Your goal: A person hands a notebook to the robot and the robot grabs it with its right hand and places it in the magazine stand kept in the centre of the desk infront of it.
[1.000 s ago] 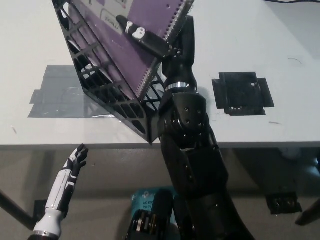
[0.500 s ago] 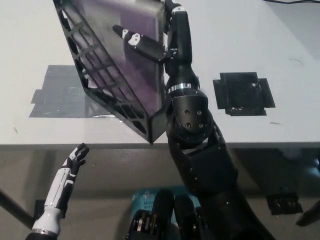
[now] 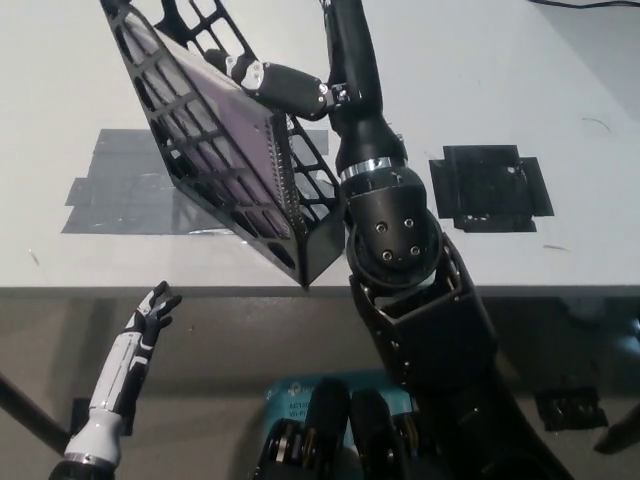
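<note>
While the black right arm reaches up from five o'clock across the desk (image 3: 520,120), its right hand (image 3: 285,88) lies over the top of the stand (image 3: 170,120), fingers (image 3: 245,70) stretched toward ten o'clock. Whether those fingers press on the notebook (image 3: 235,140) or only rest above it cannot be told; the palm side is hidden. The purple notebook sits inside the black lattice stand, leaning against its slanted left wall, with the spiral binding (image 3: 283,175) running down its right edge toward six o'clock. The stand stands near the desk's front edge, its lower corner pointing to six o'clock, almost at the edge. Under and to the nine o'clock side of the stand, a patch of grey tape (image 3: 110,185) is stuck flat on the desk. At three o'clock from the stand, well apart, a black tape square (image 3: 490,188) lies on the white surface. The white left hand (image 3: 150,318) hangs below the desk edge at seven o'clock, fingers spread and holding nothing.
</note>
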Available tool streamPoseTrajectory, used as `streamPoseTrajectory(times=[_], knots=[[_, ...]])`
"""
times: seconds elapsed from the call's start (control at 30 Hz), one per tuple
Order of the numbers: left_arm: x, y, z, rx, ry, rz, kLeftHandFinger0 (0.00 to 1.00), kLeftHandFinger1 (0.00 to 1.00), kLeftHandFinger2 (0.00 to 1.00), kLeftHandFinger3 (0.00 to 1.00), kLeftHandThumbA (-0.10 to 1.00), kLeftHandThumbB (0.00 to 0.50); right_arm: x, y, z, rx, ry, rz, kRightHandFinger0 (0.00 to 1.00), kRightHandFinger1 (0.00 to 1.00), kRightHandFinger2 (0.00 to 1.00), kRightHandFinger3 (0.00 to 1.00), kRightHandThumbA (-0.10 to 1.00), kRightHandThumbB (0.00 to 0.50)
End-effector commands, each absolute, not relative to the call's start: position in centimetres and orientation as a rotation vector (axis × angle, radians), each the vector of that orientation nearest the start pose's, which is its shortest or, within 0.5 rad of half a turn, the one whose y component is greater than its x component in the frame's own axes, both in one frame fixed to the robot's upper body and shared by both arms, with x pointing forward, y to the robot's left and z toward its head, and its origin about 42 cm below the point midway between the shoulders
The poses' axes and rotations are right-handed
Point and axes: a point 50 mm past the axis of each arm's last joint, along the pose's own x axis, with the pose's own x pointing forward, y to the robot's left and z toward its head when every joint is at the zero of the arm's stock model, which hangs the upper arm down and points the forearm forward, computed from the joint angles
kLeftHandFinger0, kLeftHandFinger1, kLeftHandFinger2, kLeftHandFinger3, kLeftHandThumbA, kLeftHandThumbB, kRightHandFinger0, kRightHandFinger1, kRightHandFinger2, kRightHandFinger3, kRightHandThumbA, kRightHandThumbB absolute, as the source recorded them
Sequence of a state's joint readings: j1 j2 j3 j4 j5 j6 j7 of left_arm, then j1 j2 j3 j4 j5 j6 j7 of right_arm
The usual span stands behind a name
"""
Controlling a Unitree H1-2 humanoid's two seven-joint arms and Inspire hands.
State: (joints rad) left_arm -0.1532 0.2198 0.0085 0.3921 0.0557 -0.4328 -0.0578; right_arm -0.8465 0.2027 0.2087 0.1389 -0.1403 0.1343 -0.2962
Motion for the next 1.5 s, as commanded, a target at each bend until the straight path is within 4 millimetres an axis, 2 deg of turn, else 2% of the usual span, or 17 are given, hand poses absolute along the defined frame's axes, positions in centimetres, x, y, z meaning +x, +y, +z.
streamPoseTrajectory(times=[0.0,0.13,0.2,0.33,0.47,0.53,0.67,0.73,0.77,0.83,0.97,1.07,1.2,1.23,1.3,1.4,1.47], knots=[[34.0,28.4,9.4,0.287,-0.282,-0.108,1.00,1.00,1.00,1.00,1.00,0.499,41.1,-2.2,41.8,0.022,-0.720,0.150,1.00,1.00,1.00,1.00,1.00,0.393],[34.2,28.5,9.8,0.293,-0.292,-0.103,1.00,1.00,1.00,1.00,1.00,0.500,39.9,-4.4,43.6,0.071,-0.805,0.121,1.00,1.00,1.00,1.00,1.00,0.392],[34.2,28.4,9.7,0.287,-0.292,-0.099,1.00,1.00,1.00,1.00,1.00,0.500,38.2,-7.3,44.7,0.125,-0.903,0.109,1.00,1.00,1.00,1.00,1.00,0.385],[33.8,28.3,9.3,0.284,-0.282,-0.095,1.00,1.00,1.00,1.00,1.00,0.500,35.8,-10.5,44.9,0.112,-0.963,0.096,1.00,1.00,1.00,1.00,1.00,0.402],[33.1,28.4,8.6,0.286,-0.263,-0.090,1.00,1.00,1.00,1.00,1.00,0.500,33.5,-13.6,43.3,0.088,-0.978,0.090,1.00,1.00,1.00,1.00,1.00,0.406],[32.5,28.4,8.1,0.276,-0.247,-0.090,1.00,1.00,1.00,1.00,1.00,0.500,32.3,-15.2,41.6,0.060,-0.957,0.084,1.00,1.00,1.00,1.00,1.00,0.380],[31.3,28.2,7.3,0.276,-0.225,-0.091,1.00,1.00,1.00,1.00,1.00,0.500,30.3,-17.4,37.9,0.048,-0.870,0.077,1.00,1.00,1.00,1.00,1.00,0.413],[30.3,28.1,6.7,0.276,-0.209,-0.093,1.00,1.00,1.00,1.00,1.00,0.500,29.3,-18.3,35.5,0.045,-0.815,0.077,1.00,1.00,1.00,1.00,1.00,0.401],[30.2,28.1,6.7,0.276,-0.208,-0.093,1.00,1.00,1.00,1.00,1.00,0.500,29.3,-18.4,35.3,0.044,-0.811,0.078,1.00,1.00,1.00,1.00,1.00,0.401],[29.0,27.7,6.2,0.269,-0.195,-0.105,0.99,1.00,1.00,1.00,1.00,0.500,28.8,-19.5,32.3,0.021,-0.723,0.093,1.00,1.00,1.00,1.00,1.00,0.368],[27.1,27.4,5.3,0.272,-0.167,-0.126,0.97,1.00,1.00,1.00,1.00,0.500,27.9,-20.8,28.1,0.013,-0.599,0.102,1.00,1.00,1.00,1.00,1.00,0.300],[25.7,27.4,4.8,0.263,-0.147,-0.133,0.96,1.00,1.00,1.00,1.00,0.500,27.1,-21.2,24.4,-0.002,-0.500,0.111,1.00,1.00,1.00,1.00,1.00,0.266],[24.6,27.9,4.2,0.263,-0.119,-0.129,0.97,1.00,1.00,1.00,1.00,0.500,25.9,-21.3,19.3,-0.008,-0.345,0.118,1.00,1.00,1.00,1.00,1.00,0.263],[24.5,27.9,4.1,0.264,-0.114,-0.128,0.98,1.00,1.00,1.00,1.00,0.500,25.7,-21.3,18.8,-0.009,-0.326,0.117,1.00,1.00,1.00,1.00,1.00,0.263],[24.3,28.1,3.8,0.266,-0.104,-0.127,0.99,1.00,1.00,1.00,1.00,0.500,24.6,-21.3,16.4,0.027,-0.213,0.123,1.00,1.00,1.00,1.00,1.00,0.286],[24.3,28.3,3.4,0.250,-0.088,-0.119,1.00,1.00,1.00,1.00,1.00,0.500,22.4,-20.9,12.3,0.122,-0.067,0.140,1.00,1.00,1.00,1.00,1.00,0.187],[24.3,28.4,3.3,0.252,-0.083,-0.117,1.00,1.00,1.00,1.00,1.00,0.500,21.7,-20.8,11.2,0.134,-0.042,0.133,1.00,1.00,1.00,1.00,1.00,0.190]])
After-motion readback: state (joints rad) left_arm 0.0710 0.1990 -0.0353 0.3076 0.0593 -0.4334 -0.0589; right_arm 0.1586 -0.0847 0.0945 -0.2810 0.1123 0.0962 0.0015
